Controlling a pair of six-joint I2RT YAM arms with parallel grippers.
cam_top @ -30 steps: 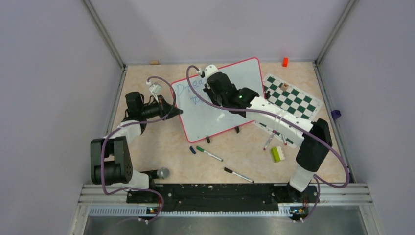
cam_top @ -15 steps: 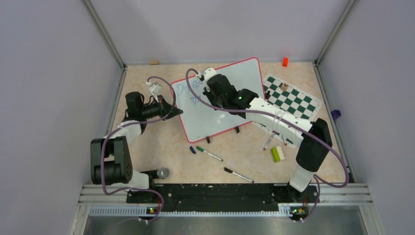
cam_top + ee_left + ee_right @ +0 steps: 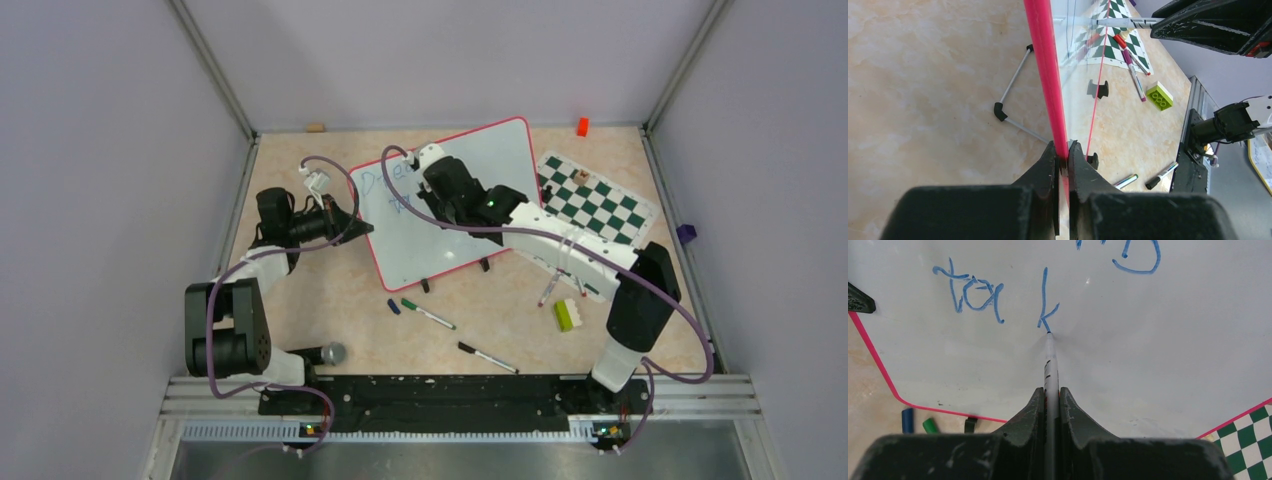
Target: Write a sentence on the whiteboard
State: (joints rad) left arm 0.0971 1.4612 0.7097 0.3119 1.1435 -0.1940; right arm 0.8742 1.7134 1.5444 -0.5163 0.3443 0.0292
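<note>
The whiteboard point(image 3: 470, 215) stands tilted on its black feet, with a red frame point(image 3: 1045, 65). My left gripper point(image 3: 352, 224) is shut on the frame's left edge, seen edge-on in the left wrist view point(image 3: 1062, 154). My right gripper point(image 3: 422, 172) is shut on a white marker point(image 3: 1050, 370) whose blue tip touches the board at the foot of the "k". The sentence point(image 3: 998, 295) reads "tak" on its second line in blue; the first line point(image 3: 385, 178) is partly hidden by the right arm.
A green-and-white chess mat point(image 3: 590, 205) lies right of the board. Loose markers point(image 3: 428, 313) point(image 3: 487, 358), a blue cap point(image 3: 394, 308), a green brick point(image 3: 565, 315), two more markers point(image 3: 550, 290) and an orange block point(image 3: 582, 126) lie around.
My right gripper has shifted slightly down over the board with the marker. The left gripper and the board have stayed put.
</note>
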